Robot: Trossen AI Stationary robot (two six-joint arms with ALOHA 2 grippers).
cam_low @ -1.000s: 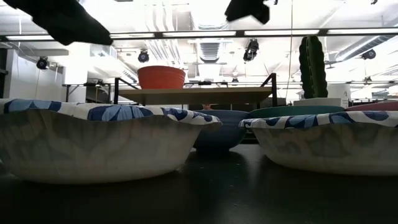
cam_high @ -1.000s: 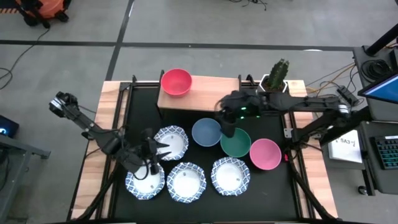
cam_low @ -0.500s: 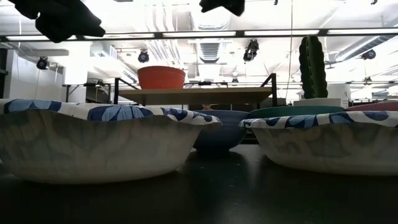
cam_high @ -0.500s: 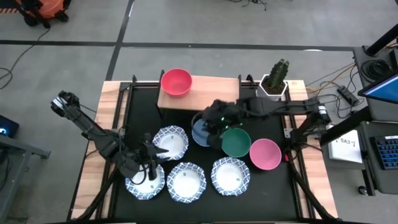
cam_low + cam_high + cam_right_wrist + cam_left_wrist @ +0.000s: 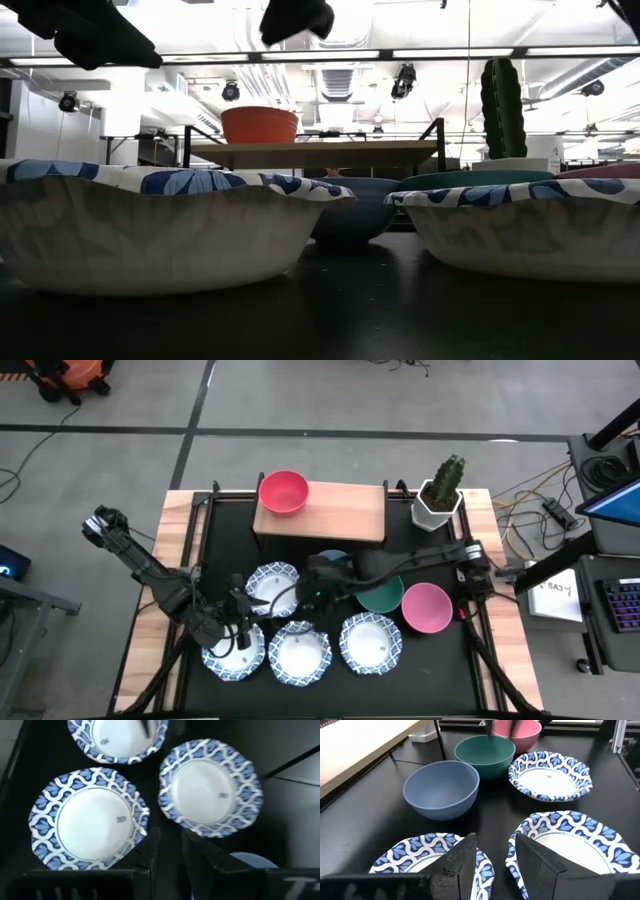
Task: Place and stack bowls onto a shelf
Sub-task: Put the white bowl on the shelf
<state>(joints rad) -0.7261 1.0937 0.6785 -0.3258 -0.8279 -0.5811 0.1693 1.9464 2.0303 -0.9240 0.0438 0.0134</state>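
A red bowl (image 5: 283, 491) stands on the left end of the wooden shelf (image 5: 335, 515). On the black table rest a blue bowl (image 5: 441, 785), a green bowl (image 5: 384, 595), a pink bowl (image 5: 427, 607) and several white bowls with blue-patterned rims (image 5: 371, 643) (image 5: 300, 653) (image 5: 273, 586). My right gripper (image 5: 313, 596) (image 5: 171, 851) hovers open above the gap between the patterned bowls, holding nothing. Above the near-left patterned bowl (image 5: 232, 655), my left gripper (image 5: 240, 624) (image 5: 493, 865) is open and holds nothing.
A potted cactus (image 5: 441, 488) in a white pot stands at the table's far right, beside the shelf. The shelf's right half is bare board. My right arm (image 5: 420, 560) lies across the blue bowl in the high view. Wooden strips (image 5: 165, 600) edge the table's sides.
My right gripper has swung from above the blue and green bowls toward the table's left and near edges, sinking a little and rolling, and is now over the patterned bowls. The bowls have not moved.
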